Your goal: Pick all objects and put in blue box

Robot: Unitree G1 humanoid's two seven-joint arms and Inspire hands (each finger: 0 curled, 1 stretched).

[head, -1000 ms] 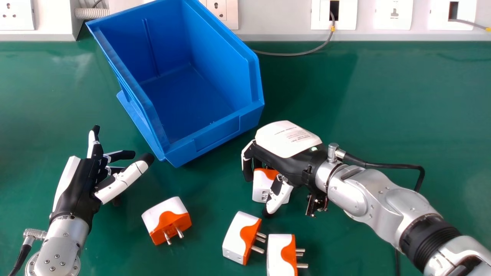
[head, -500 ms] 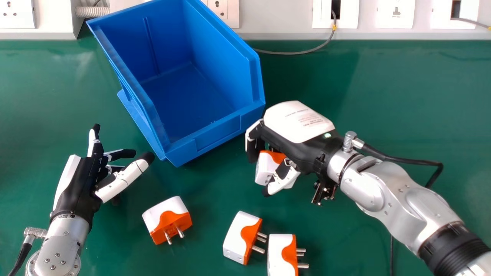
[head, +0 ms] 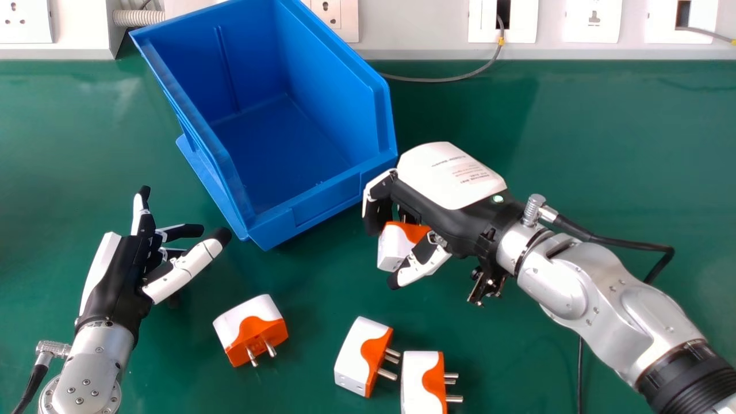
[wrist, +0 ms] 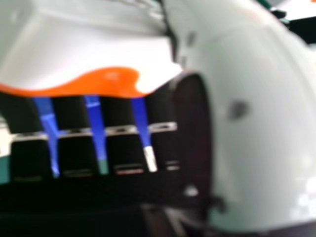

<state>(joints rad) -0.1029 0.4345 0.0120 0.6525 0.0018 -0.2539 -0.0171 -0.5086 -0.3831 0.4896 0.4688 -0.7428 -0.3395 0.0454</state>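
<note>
In the head view my right hand is curled round a white and orange plug adapter, just right of the blue box's front corner. In the right hand view that adapter lies against the black fingers of my right hand, beside the large pale thumb. My left hand rests open at the left with its thumb stretched out. Three more adapters lie on the green table: one right of my left hand, and two close together near the bottom edge.
The box stands at the back against the wall panel with its sockets. A grey cable curves over the table's back edge. A black cable loops beside my right wrist.
My right hand has risen off the table with the adapter, moving almost straight up. Its thumb and fingers now hold the adapter in the air. The left hand has stayed still.
</note>
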